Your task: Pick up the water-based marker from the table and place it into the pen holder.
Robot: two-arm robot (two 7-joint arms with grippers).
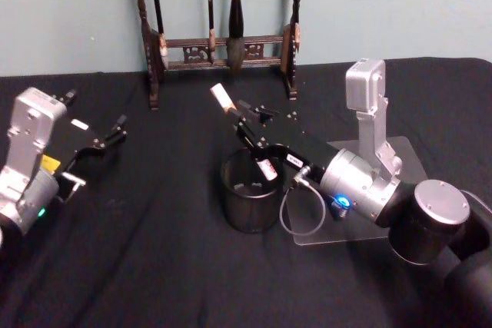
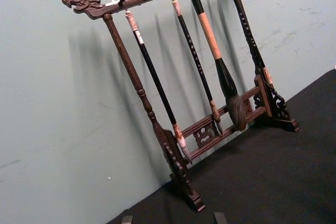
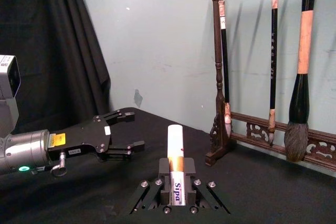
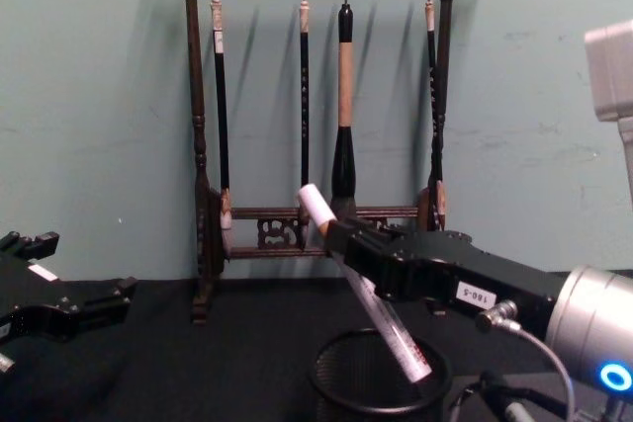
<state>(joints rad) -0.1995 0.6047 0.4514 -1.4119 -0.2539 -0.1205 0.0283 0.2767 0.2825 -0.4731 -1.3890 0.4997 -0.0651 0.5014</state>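
1. My right tool (image 1: 247, 130) grips the water-based marker (image 1: 224, 98), which is tilted, its lower end inside the pen holder (image 1: 247, 213).
2. My left tool (image 1: 114, 134) hangs released above the worktop (image 1: 154, 266), well apart.

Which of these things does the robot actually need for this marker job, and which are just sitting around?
Needed: marker, gripped by the right gripper; black mesh pen holder beneath it.
Just there: wooden brush rack with hanging brushes; clear base plate; left gripper, open, idle at left.
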